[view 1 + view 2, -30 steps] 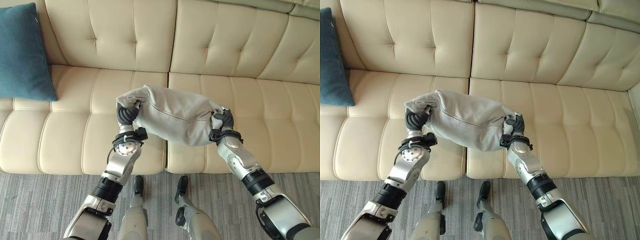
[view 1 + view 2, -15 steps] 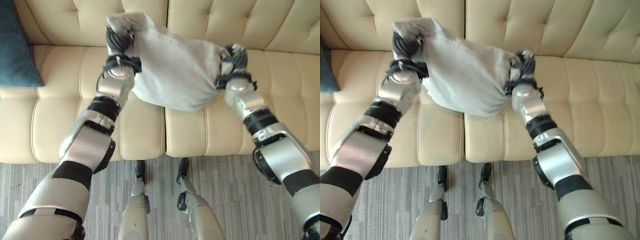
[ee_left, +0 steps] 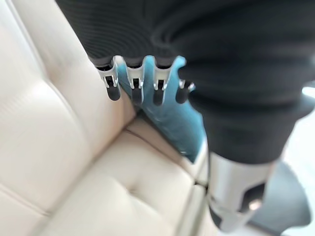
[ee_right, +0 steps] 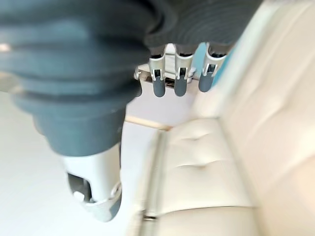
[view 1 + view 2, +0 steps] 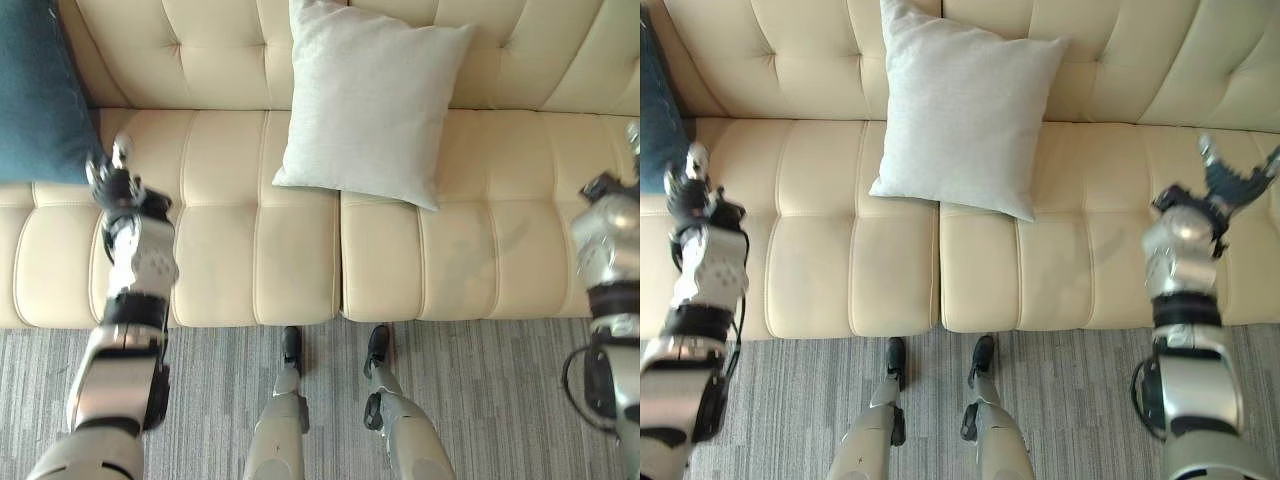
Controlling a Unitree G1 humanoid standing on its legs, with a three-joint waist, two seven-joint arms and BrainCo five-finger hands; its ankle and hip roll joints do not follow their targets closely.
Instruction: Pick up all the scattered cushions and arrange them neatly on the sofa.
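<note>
A light grey cushion (image 5: pixel 370 100) leans upright against the backrest of the cream sofa (image 5: pixel 250 250), over the seam between two seat pads, and nothing touches it. A teal cushion (image 5: pixel 40 100) stands at the sofa's left end and also shows past the left hand's fingers (image 3: pixel 167 113). My left hand (image 5: pixel 115 182) hovers over the left seat pad just beside the teal cushion, fingers straight and empty (image 3: pixel 135 83). My right hand (image 5: pixel 1230 180) is over the right seat pad, fingers spread, holding nothing (image 4: pixel 177 78).
Grey carpet (image 5: pixel 480 400) runs along the sofa's front edge. The seat pads to either side of the grey cushion are bare.
Both hands have let go of the grey cushion, which now rests against the backrest. The arms have pulled back and apart, the left toward the teal cushion, the right to the far right.
</note>
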